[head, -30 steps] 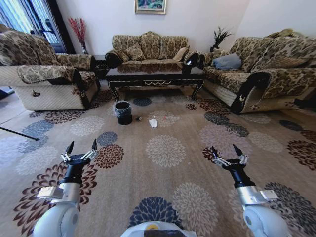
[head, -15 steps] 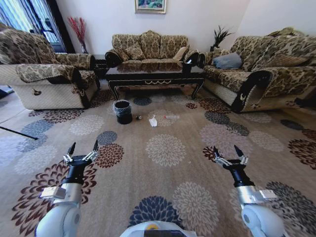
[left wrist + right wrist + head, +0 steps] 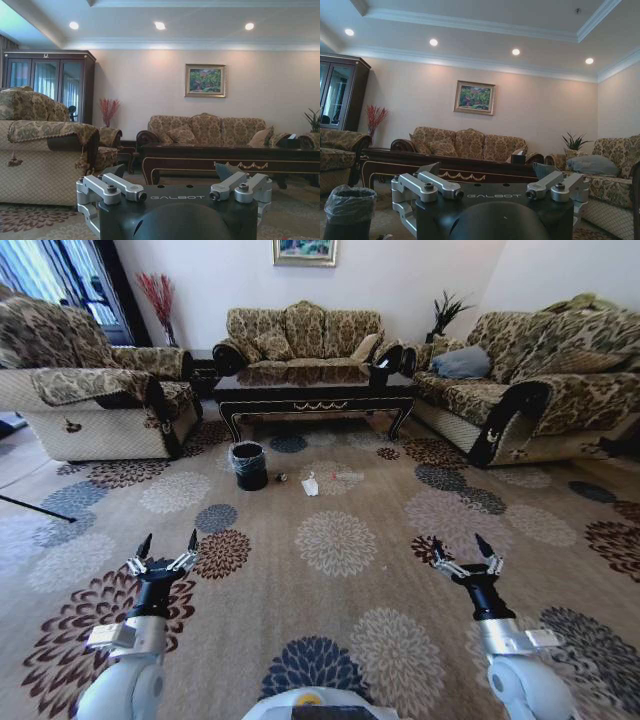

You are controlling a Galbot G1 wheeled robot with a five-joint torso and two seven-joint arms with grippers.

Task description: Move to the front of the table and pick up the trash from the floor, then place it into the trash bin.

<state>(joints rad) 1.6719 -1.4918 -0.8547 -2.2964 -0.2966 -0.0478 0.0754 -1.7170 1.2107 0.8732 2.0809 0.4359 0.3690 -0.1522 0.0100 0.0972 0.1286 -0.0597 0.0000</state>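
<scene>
Head view: trash (image 3: 311, 484) is seen on the carpet beside the trash bin (image 3: 250, 466), before the bench (image 3: 315, 396). Left gripper (image 3: 160, 553) and right gripper (image 3: 463, 555) are held low, fingers spread wide. Approach should be kept straight and stopped short of the litter.

A table (image 3: 315, 392) stands ahead; before it on the carpet, a bin (image 3: 249, 465) sits left of scattered trash (image 3: 310, 485).

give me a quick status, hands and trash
Left hand and right hand open, empty, low in front. Trash on carpet ahead, beside trash bin, before table. Path clear.
</scene>
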